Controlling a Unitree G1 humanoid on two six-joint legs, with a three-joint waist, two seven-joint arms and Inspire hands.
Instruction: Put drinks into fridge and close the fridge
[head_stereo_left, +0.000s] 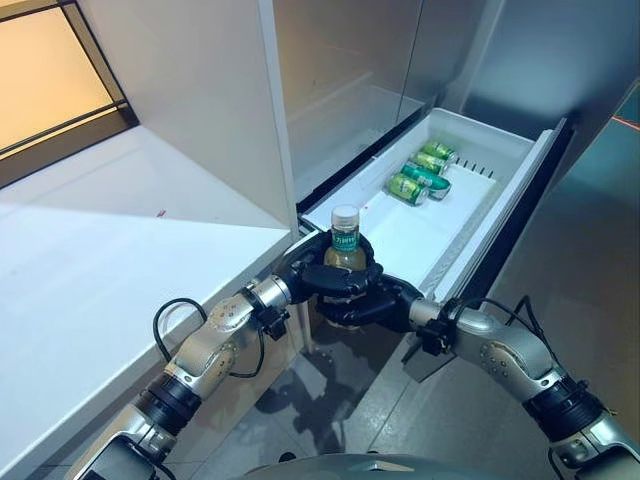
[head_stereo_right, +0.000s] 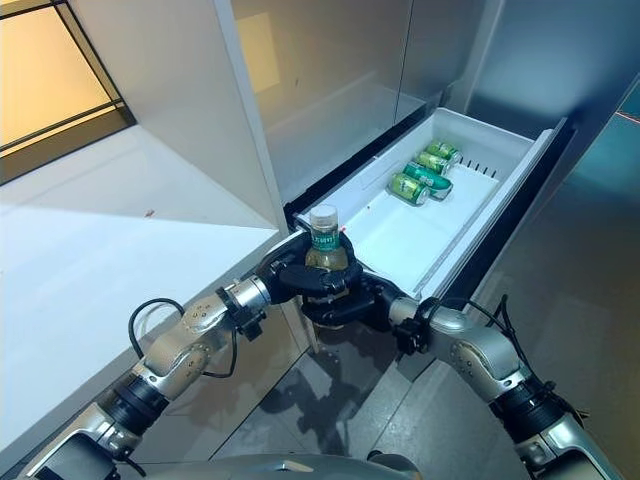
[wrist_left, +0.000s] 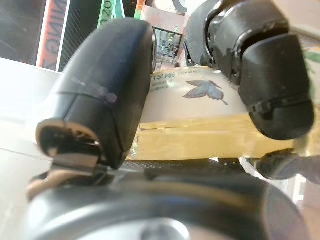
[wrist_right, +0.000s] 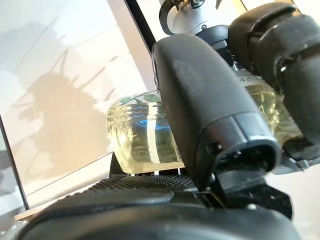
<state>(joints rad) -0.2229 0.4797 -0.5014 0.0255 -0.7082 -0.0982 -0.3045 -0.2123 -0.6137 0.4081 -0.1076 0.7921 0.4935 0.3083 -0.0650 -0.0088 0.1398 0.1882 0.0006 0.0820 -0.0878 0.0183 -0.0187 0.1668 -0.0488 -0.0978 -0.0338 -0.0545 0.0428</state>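
A clear bottle of yellowish drink (head_stereo_left: 345, 243) with a pale cap and green label stands upright at the near corner of the open white fridge drawer (head_stereo_left: 470, 215). My left hand (head_stereo_left: 320, 268) and my right hand (head_stereo_left: 365, 305) both curl round its body from opposite sides. The left wrist view shows the bottle (wrist_left: 200, 115) between thumb and fingers; the right wrist view shows the bottle (wrist_right: 145, 135) gripped the same way. Four green cans (head_stereo_left: 422, 172) lie in the drawer's far part.
The fridge's white side panel (head_stereo_left: 200, 110) rises left of the drawer, with its closed shiny front behind. A white counter (head_stereo_left: 90, 270) spreads to the left. Grey floor lies to the right of the drawer front (head_stereo_left: 520, 215).
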